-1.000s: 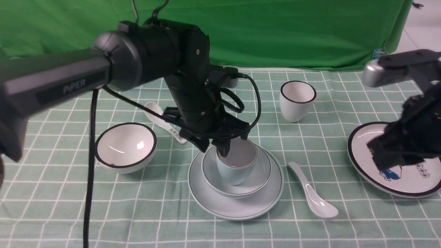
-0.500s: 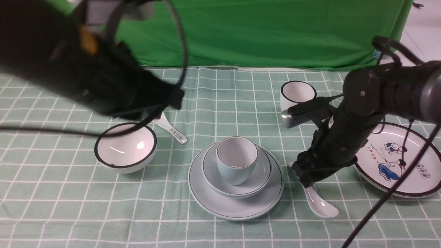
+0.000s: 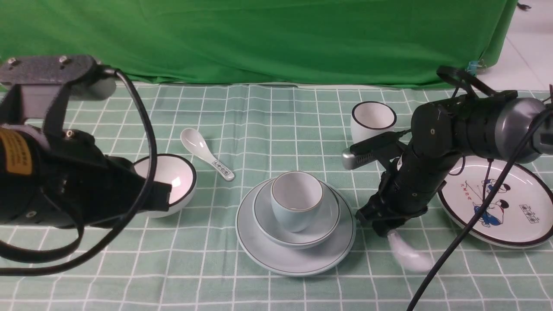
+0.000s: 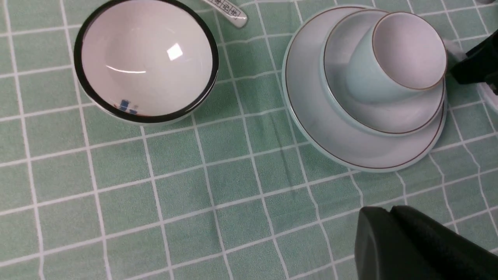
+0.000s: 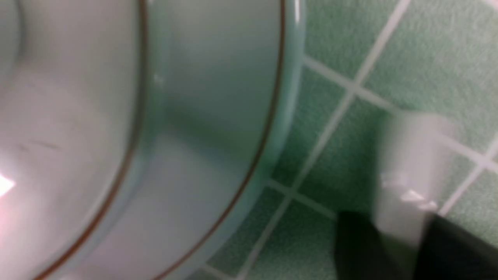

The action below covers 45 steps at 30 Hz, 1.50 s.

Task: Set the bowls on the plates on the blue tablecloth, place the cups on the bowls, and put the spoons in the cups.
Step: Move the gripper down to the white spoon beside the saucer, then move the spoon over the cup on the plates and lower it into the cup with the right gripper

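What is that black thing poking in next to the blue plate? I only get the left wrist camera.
Observer: That is the right gripper. The front view shows it shut on the handle of the plain spoon.
Operator: Is anything lying past it?
Observer: Yes, a white plate with cartoon figures, farther to the robot's right.
Operator: Where is the other cup?
Observer: The white cup stands upright on the tablecloth behind the right arm, not on the white bowl.
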### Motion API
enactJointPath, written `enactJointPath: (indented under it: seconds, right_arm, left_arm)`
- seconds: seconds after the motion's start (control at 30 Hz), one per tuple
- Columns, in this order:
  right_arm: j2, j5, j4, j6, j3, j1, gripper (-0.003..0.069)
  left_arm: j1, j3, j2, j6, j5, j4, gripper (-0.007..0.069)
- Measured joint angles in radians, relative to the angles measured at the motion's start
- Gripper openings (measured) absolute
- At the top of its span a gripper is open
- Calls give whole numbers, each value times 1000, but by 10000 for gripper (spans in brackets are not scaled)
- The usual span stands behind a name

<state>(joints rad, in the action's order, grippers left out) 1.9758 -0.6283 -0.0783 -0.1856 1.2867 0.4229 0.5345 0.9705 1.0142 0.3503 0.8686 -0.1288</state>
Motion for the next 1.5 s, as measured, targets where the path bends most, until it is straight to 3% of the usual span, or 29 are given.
enactJointPath:
  seconds: [0.17,0.3,0.37,0.43,0.47,0.5,0.57,0.6,0.93,1.27,1.37,1.5]
  right_arm:
    - [-113,-28,-21,4,-13,3,167]
    - [-326,125,-81,-19,-88,38,167]
    - [-493,469,-116,-11,-216,122,167]
    - [-537,685,-122,2,-281,169,167]
    - [-542,738,-123,6,-309,189,167]
    - [-545,939,-125,17,-366,233,167]
    - [-524,1066,-125,20,-405,268,167]
    - [-454,1250,-125,19,-440,319,167]
    - [-245,1423,-125,12,-411,333,167]
    - [-151,1472,-87,9,-405,333,169]
    - [-139,1472,-83,9,-405,333,196]
    - [-146,1461,-83,9,-405,333,283]
  left_arm:
    - [0,0,0,1,-17,-6,8]
    - [0,0,1,1,-20,-14,8]
    - [0,0,1,2,-20,-21,8]
    - [0,0,1,2,-20,-26,8]
    - [0,0,1,2,-20,-27,8]
    - [0,0,1,2,-20,-33,8]
    - [0,0,1,2,-20,-36,8]
    - [0,0,1,2,-20,-41,8]
    - [0,0,1,2,-14,-41,8]
    - [0,0,1,8,-8,-40,8]
    - [0,0,1,8,-8,-40,8]
    - [0,0,1,8,-8,-40,8]
